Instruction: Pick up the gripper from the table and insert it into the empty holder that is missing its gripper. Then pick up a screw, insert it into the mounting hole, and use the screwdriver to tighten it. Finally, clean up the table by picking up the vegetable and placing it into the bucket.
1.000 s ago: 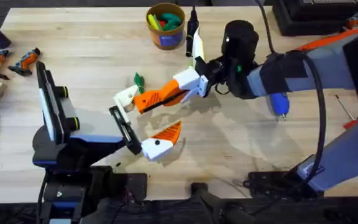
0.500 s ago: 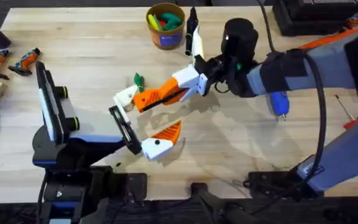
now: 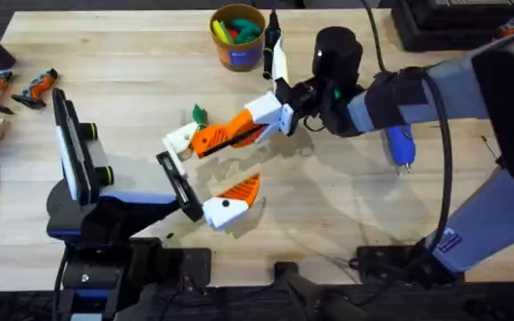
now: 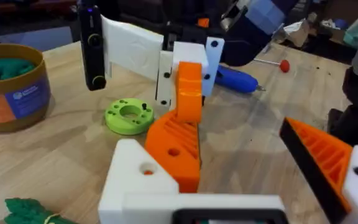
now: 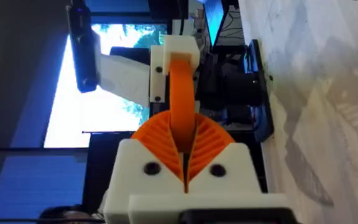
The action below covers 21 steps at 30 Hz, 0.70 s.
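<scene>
Orange ribbed gripper (image 3: 224, 136) meets white angular holder (image 3: 180, 138).

The gripper (image 3: 224, 135) is orange with ribbed faces; the holder (image 3: 182, 138) touching it is white. Near the holder, the vegetable (image 3: 199, 115) is dark green. Beyond it, the bucket (image 3: 236, 53) — yellow rim, orange-brown sides, bluish label. The screwdriver (image 3: 401, 146) is blue.
</scene>
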Available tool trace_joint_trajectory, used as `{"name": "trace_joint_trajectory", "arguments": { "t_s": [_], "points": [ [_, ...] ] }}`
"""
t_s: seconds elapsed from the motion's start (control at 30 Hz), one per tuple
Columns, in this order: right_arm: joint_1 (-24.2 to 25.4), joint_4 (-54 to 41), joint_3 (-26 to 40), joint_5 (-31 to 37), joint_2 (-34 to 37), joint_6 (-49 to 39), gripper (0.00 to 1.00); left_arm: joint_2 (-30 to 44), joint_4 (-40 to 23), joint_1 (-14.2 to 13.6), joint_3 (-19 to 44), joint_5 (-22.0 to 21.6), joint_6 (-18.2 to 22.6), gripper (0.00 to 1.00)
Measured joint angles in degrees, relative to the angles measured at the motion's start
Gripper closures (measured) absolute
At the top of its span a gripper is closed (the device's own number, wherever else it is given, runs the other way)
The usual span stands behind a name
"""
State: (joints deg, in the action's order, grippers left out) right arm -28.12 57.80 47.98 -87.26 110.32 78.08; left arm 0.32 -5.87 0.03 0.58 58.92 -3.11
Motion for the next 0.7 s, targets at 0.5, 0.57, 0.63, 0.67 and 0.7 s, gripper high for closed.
{"name": "trace_joint_trajectory", "arguments": {
  "t_s": [0.5, 0.57, 0.63, 0.67, 0.7],
  "points": [
    [-2.92, -0.52, 4.21, 0.0, 1.95, -0.18, 0.992, -0.01, 0.05, 0.0, 0.0, -0.02, 0.55, 0.015],
    [-3.13, -0.46, 5.09, 0.0, 2.79, -0.06, 0.992, -0.02, 0.04, 0.0, 0.0, -0.02, 0.5, 0.015],
    [-3.21, -0.41, 6.13, 0.0, 3.72, -0.02, 0.992, 0.0, 0.02, 0.0, 0.0, -0.06, 0.48, 0.014],
    [-3.23, -0.39, 6.68, 0.0, 4.14, -0.02, 0.992, -0.02, 0.02, 0.0, 0.0, -0.04, 0.46, 0.014],
    [-3.28, -0.41, 7.11, 0.0, 4.4, 0.02, 0.992, 0.0, 0.02, 0.0, 0.0, -0.07, 0.46, 0.014]
  ]
}}
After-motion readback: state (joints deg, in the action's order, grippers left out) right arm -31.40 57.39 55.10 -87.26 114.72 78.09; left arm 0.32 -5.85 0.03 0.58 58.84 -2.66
